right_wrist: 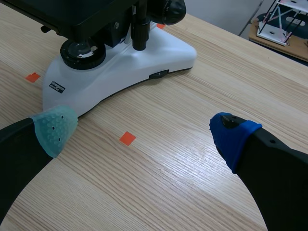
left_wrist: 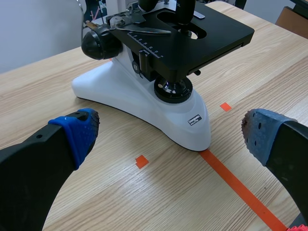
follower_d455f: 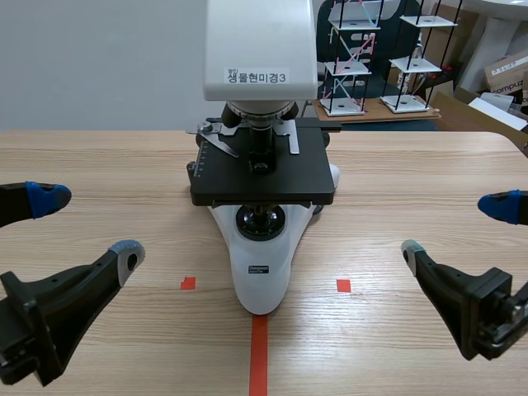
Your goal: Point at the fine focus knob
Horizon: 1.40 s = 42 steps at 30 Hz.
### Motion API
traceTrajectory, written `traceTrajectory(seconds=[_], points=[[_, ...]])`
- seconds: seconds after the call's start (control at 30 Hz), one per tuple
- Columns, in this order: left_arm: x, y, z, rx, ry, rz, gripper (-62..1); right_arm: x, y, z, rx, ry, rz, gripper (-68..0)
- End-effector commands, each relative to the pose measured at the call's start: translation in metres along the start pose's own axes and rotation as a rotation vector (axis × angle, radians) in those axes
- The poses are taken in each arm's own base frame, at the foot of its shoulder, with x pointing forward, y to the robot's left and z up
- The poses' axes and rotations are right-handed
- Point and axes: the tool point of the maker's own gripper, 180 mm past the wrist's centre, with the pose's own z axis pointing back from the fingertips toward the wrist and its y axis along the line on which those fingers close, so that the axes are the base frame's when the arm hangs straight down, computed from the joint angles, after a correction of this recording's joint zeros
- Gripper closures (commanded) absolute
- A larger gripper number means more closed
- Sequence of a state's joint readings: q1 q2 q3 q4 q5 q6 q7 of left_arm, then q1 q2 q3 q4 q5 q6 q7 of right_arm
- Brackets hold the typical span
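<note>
A white microscope (follower_d455f: 262,272) with a black stage (follower_d455f: 264,173) stands at the table's middle, its base toward me. Its black focus knob (left_wrist: 100,42) shows on the side of the stand in the left wrist view, far ahead of my left gripper (left_wrist: 168,132). The knob on the opposite side (right_wrist: 172,8) shows in the right wrist view, ahead of my right gripper (right_wrist: 143,131). My left gripper (follower_d455f: 87,224) hovers open, low at the left of the base. On the other side of the base my right gripper (follower_d455f: 456,227) is open too. Neither touches the microscope.
The wooden table (follower_d455f: 412,181) carries orange-red tape marks in front of the base. Behind the far edge stand wire-frame models (follower_d455f: 355,58) and cardboard boxes (follower_d455f: 507,74).
</note>
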<state>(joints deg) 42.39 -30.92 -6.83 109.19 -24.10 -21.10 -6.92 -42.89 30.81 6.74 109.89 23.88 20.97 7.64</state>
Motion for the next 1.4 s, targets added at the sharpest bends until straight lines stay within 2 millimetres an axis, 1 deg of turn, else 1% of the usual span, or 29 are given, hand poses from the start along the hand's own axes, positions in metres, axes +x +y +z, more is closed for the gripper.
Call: traceTrajectory(seconds=[0.0,1.1,1.13,1.17,1.2,1.3,1.37], points=[[0.009,-0.003,0.000,-0.003,-0.032,0.006,-62.3,0.010,-0.001,0.000,-0.003,-0.036,-0.001,-60.8],[0.009,-0.003,0.000,-0.003,-0.032,0.006,-62.3,0.009,-0.002,0.000,-0.006,-0.036,0.000,-60.3],[0.009,-0.003,0.000,-0.003,-0.032,0.006,-62.3,0.009,-0.003,0.000,-0.012,-0.035,0.000,-58.8],[0.009,-0.003,0.000,-0.003,-0.032,0.006,-62.3,0.009,-0.005,0.000,-0.026,-0.035,0.002,-55.5],[0.009,-0.003,0.000,-0.003,-0.032,0.006,-62.3,0.009,-0.009,0.000,-0.046,-0.034,0.004,-50.8],[0.009,-0.003,0.000,-0.003,-0.032,0.006,-62.3,0.007,-0.022,-0.001,-0.110,-0.017,0.014,-33.1],[0.009,-0.003,0.000,-0.003,-0.032,0.006,-62.3,0.004,-0.031,-0.004,-0.136,0.001,0.024,-22.5]])
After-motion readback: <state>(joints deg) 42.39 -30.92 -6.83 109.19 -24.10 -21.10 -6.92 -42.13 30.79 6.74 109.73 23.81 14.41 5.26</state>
